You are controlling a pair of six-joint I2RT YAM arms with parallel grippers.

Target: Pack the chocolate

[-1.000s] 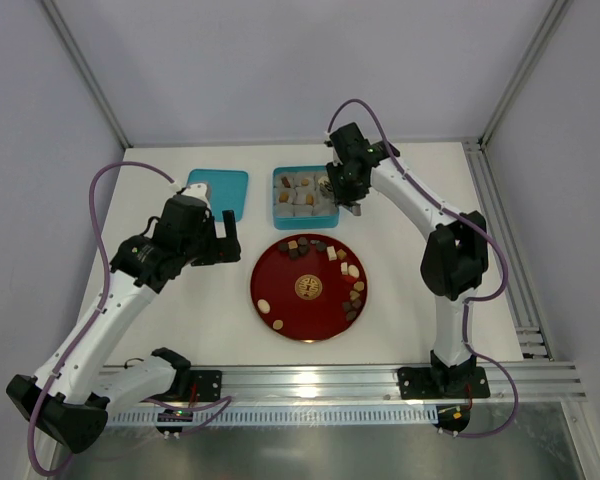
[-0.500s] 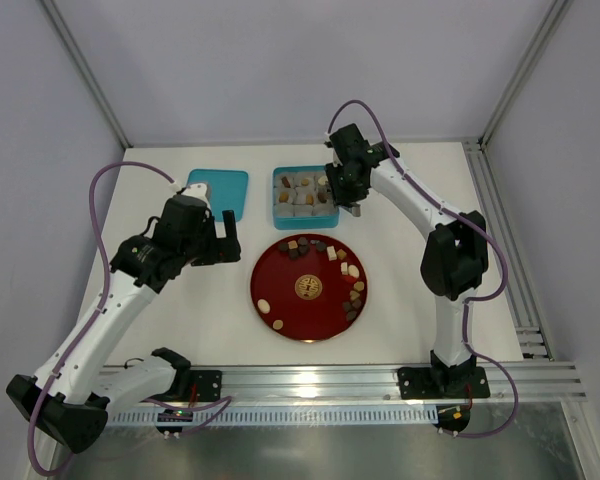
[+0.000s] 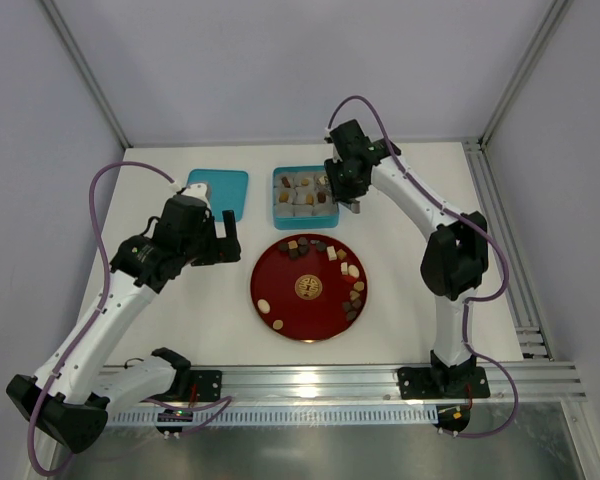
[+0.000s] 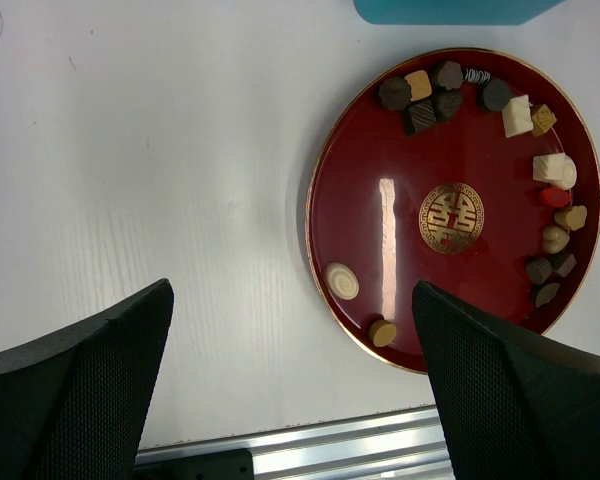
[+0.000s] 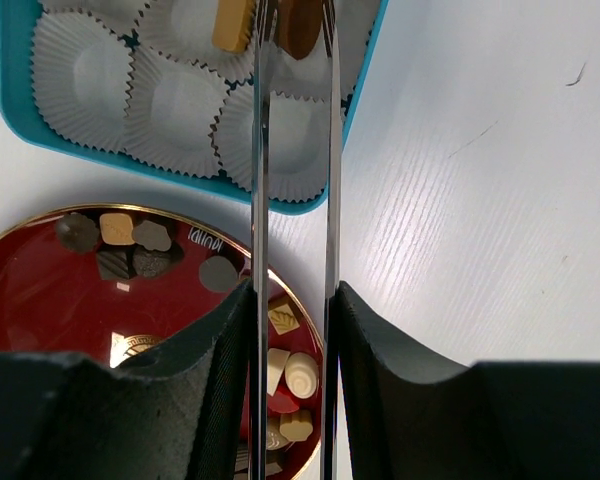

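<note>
Over the teal box point(image 5: 20, 120), the right gripper point(image 3: 332, 190) holds its thin fingers partly open at one brown chocolate piece point(image 5: 300, 22), its long axis along them, grip uncertain, while the left gripper point(image 4: 292, 300) hangs wide open, empty, beside the red plate point(image 4: 380, 230) strewn with chocolate point(image 4: 417, 85).

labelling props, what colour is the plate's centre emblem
Gold emblem on a dark red plate; left wrist view shows it best.

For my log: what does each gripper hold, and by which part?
The right gripper is over the teal box, and whether its fingers grip the brown chocolate piece there is uncertain; the left gripper holds nothing.
</note>
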